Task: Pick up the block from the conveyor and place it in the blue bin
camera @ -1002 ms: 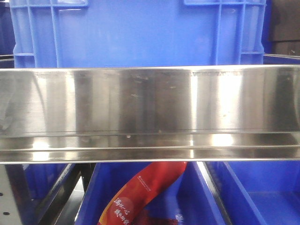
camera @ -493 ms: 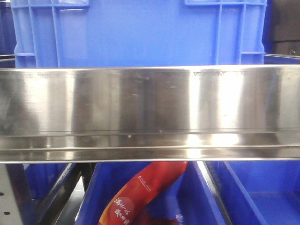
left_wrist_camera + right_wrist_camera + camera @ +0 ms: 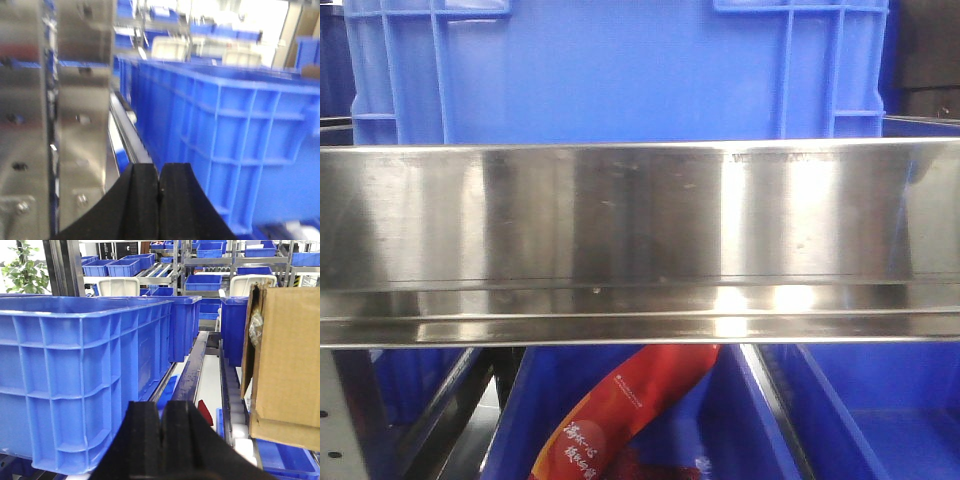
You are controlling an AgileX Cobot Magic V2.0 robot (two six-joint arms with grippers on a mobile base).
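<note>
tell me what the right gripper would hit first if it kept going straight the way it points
Probably nothing close: the shut black right gripper points down a narrow gap between the large blue plastic crate and the brown cardboard box. A small red object lies just ahead, though depth is unclear.

Front camera faces a steel rail point(image 3: 640, 240) closely; both wrist cameras look forward past blue bins point(image 3: 85, 375).

Front view: the bright reflections on the stainless steel panel point(image 3: 640, 240) shift slightly from one picture to the next, the right-hand glare band narrowing a little. The blue crate point(image 3: 620, 70) behind sits marginally lower in frame than a second ago.
</note>
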